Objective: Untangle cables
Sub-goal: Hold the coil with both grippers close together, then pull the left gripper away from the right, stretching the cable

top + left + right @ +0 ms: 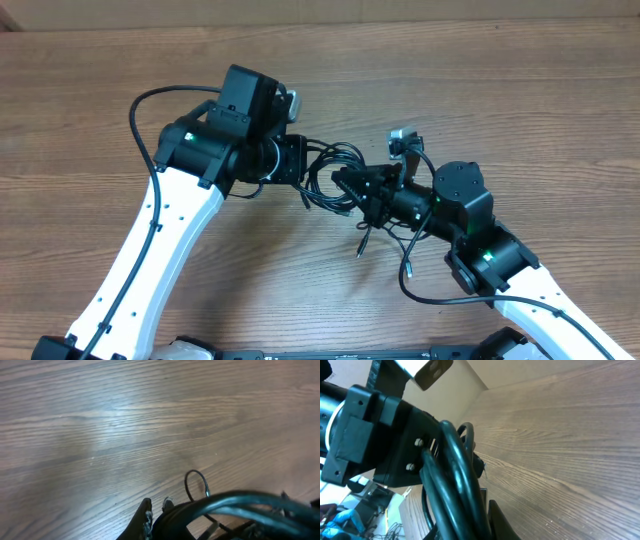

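Gripping the tangle from opposite sides, both tools were closed. The left tool (pixel 298 160) had its fingers together on the bundle of thin black cables (pixel 330 168). Its wrist view showed one dark finger (pixel 145 520) at the lower edge, with several strands (pixel 240 502) crossing close in front of it. The right tool (pixel 345 185) was also shut, pushed into the knot from the other side. In its own view the cords (pixel 452 475) ran up from its fingers towards the black body of the left arm's wrist.

Between the two tools, which sat near each other, the cables lay in overlapping loops. I could not tell which strand belonged to which cord, but the bundle was lifted off the brown wood-grain surface (pixel 500 90). One loose plug end (pixel 363 245) trailed away from the knot on the side nearer the robot's base.

By my reading, the step in hand was a handover of the bundle from the right tool to the left, and the tangle itself looked barely loosened. The next move would call for letting go with the right tool and watching whether the loops slid free or cinched tighter. Each tool seemed to hold more than one strand, so one side might need to regrip on a single cord.
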Controlling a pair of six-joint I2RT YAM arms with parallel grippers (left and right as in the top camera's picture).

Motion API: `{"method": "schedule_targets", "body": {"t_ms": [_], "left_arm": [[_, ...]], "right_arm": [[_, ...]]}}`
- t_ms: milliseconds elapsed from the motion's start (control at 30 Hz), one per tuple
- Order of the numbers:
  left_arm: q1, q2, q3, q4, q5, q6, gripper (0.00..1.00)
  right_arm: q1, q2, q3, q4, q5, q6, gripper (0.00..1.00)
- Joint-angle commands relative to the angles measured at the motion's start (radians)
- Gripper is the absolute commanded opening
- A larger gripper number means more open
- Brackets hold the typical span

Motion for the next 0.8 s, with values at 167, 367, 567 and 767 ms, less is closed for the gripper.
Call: {"method": "schedule_targets", "body": {"t_ms": [167, 367, 567, 767], "left_arm": [[0.283, -0.108, 0.000, 0.003, -0.329, -0.262, 0.04], [0.400, -0.198, 0.000, 0.005, -0.294, -0.291, 0.04], [0.402, -0.231, 0.000, 0.045, -0.235, -0.174, 0.04], [0.400, -0.227, 0.000, 0.148, 0.407, 0.379, 0.04]], "right_arm": [[-0.003, -0.074, 0.013, -0.048, 0.073, 0.021, 0.07], [-0.002, -0.077, 0.013, -0.250, 0.315, 0.149, 0.21], [-0.002, -0.077, 0.013, -0.198, 0.333, 0.152, 0.51], [-0.002, -0.077, 0.013, -0.100, 0.249, 0.121, 0.68]]}}
